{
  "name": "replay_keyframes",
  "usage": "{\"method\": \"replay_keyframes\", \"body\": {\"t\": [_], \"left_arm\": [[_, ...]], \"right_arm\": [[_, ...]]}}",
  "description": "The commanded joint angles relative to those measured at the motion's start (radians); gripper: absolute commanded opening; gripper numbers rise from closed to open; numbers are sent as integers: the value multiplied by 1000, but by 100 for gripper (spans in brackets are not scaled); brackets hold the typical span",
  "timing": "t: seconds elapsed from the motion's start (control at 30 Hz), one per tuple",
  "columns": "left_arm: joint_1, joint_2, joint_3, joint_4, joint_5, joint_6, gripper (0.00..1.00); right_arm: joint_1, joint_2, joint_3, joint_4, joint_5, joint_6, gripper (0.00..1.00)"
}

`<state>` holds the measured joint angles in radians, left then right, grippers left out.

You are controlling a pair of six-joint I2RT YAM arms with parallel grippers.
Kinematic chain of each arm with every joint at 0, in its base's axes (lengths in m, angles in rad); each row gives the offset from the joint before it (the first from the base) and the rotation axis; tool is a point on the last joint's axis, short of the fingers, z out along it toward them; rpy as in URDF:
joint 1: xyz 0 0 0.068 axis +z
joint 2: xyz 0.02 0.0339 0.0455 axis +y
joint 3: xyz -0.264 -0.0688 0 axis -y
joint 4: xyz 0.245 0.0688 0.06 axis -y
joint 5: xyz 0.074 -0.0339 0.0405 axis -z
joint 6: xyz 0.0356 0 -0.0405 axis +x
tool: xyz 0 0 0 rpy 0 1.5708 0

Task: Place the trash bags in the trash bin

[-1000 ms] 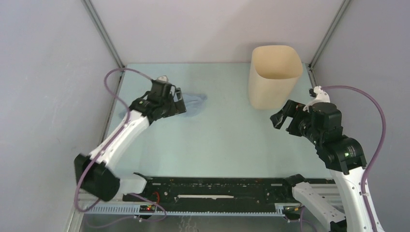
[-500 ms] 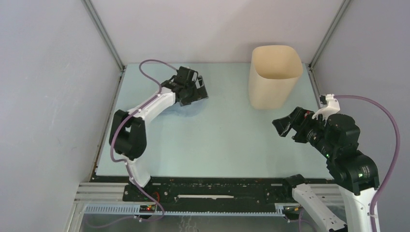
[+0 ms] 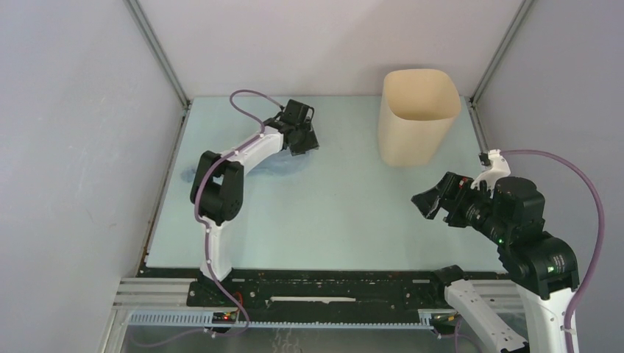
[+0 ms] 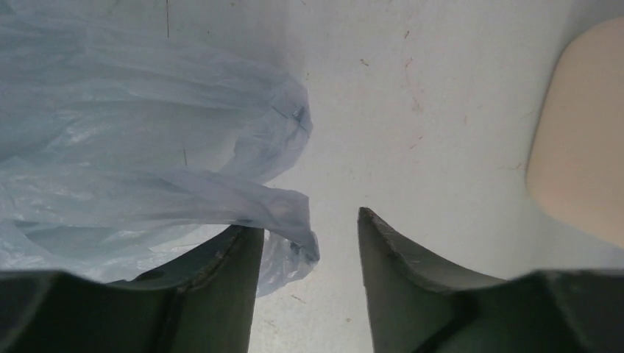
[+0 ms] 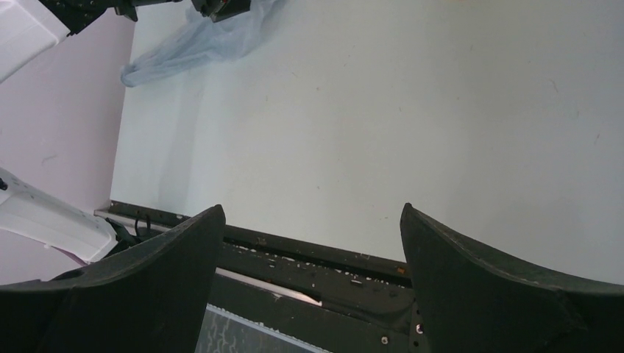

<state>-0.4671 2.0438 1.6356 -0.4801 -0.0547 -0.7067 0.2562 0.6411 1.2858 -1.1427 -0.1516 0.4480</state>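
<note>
The trash bag [image 3: 276,167], thin pale-blue crinkled plastic, lies flat on the table's far left, partly under my left arm. In the left wrist view the bag [image 4: 132,147] fills the left side. One of its loops drapes over my left finger [image 4: 221,279], and its edge hangs into the gap. My left gripper [image 3: 307,143] [image 4: 307,220] is low over the table, jaws partly apart, with clear space beside the plastic. The beige trash bin [image 3: 416,121] [image 4: 581,147] stands upright at the far right. My right gripper [image 3: 428,202] [image 5: 313,209] hovers open and empty, in front of the bin.
Grey enclosure walls and metal posts [image 3: 158,51] close in the table on the left, back and right. The black rail [image 3: 324,283] [image 5: 309,257] runs along the near edge by the arm bases. The right wrist view shows the bag [image 5: 199,40] far off at top left.
My left arm has swung right and farther out along the bag to its right end, and its jaws have narrowed. My right gripper has drawn back toward the near right.
</note>
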Motion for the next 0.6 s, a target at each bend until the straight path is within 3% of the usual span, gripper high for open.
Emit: {"method": "replay_keyframes", "body": {"t": [0.0, 0.07, 0.17, 0.27, 0.57], "left_arm": [[-8, -2, 75, -9, 9, 37, 42], [-13, -50, 59, -8, 33, 29, 26], [-28, -143, 15, -11, 91, 10, 14], [-35, -272, -69, 18, 178, -52, 9], [-65, -645, -256, 21, 342, -111, 2]], "right_arm": [[-5, 0, 17, -31, 2, -9, 98], [-5, 5, -1, -36, -17, -31, 98], [-5, 29, -3, -62, -29, -98, 98], [-5, 61, -4, -71, -13, -134, 98], [32, 209, -19, 36, -203, -142, 98]]}}
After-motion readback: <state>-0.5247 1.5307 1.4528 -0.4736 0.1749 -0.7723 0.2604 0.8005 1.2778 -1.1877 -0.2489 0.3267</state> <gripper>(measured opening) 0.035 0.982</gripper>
